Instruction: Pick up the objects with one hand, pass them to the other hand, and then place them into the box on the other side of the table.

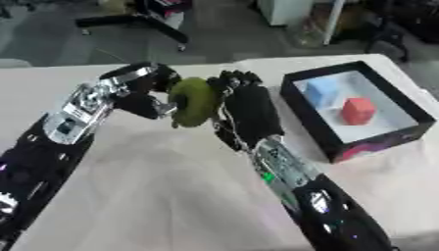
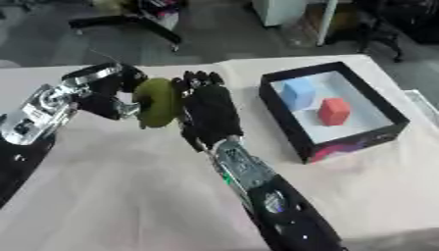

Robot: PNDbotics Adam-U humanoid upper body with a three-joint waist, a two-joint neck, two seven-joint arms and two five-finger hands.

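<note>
both hands meet mid-table over the beige cloth (image 1: 154, 196), with an olive-green ball (image 1: 194, 101) between them, off the table surface. left hand (image 1: 147, 93) comes in from the left with its fingers curled onto the ball's left side, so it has hold of it. right hand (image 1: 247, 110) is upright on the ball's right side, back of the hand to the camera, fingers bent and up against the ball; can't tell whether its thumb is round it.

black box (image 1: 403, 135) sits on the right side of the table, white inside, well apart from the hands. in it: a light blue block (image 1: 322, 91) toward the far end and a red block (image 1: 357, 111) just beside it, nearer the camera. ball is left of the box.
</note>
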